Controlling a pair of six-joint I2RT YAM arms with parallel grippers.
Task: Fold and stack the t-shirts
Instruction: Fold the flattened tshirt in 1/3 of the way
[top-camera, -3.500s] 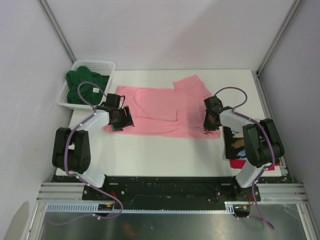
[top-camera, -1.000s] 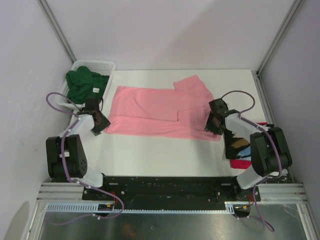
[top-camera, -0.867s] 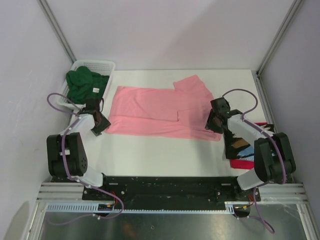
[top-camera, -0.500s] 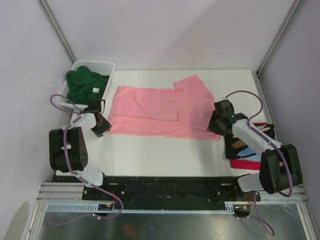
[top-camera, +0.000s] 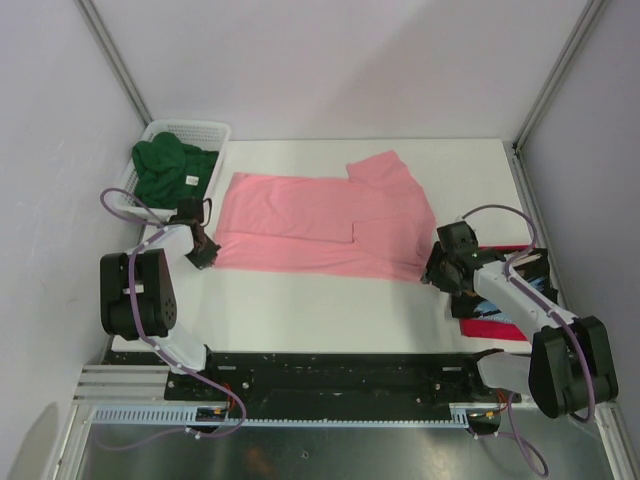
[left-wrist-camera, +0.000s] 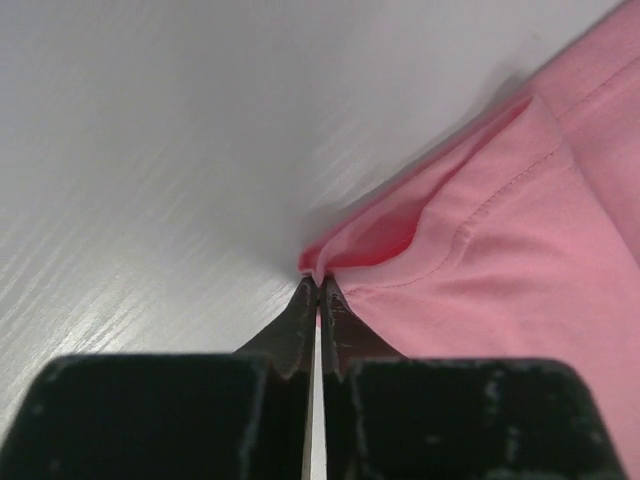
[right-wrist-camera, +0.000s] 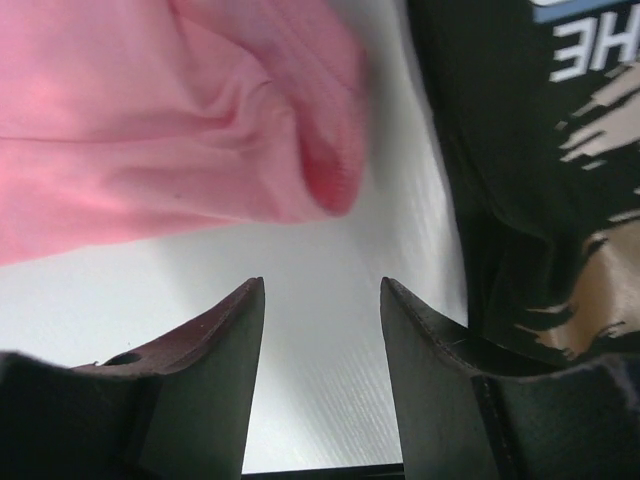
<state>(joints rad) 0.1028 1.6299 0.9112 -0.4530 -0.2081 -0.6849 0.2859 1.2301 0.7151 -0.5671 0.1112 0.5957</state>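
Note:
The salmon-pink t-shirt (top-camera: 320, 225) lies spread flat across the middle of the table. My left gripper (top-camera: 205, 256) is at its near-left corner and shut on the hem. In the left wrist view the fingertips (left-wrist-camera: 320, 284) pinch a small raised fold of the pink t-shirt (left-wrist-camera: 500, 240). My right gripper (top-camera: 437, 272) stands open just off the near-right corner. Bare table shows between its fingers (right-wrist-camera: 322, 285), with the pink t-shirt's bunched corner (right-wrist-camera: 200, 110) a little ahead. The black printed t-shirt (top-camera: 488, 288) lies folded at the right on the red t-shirt (top-camera: 490, 328).
The dark green t-shirt (top-camera: 170, 170) is heaped in the white mesh basket (top-camera: 190, 127) at the back left. The black t-shirt (right-wrist-camera: 520, 150) lies close beside my right finger. Frame posts and walls enclose the table on three sides.
My left gripper moved in to the shirt's near-left corner and closed on the hem. My right gripper slid back off the near-right corner toward the near edge and opened about halfway.

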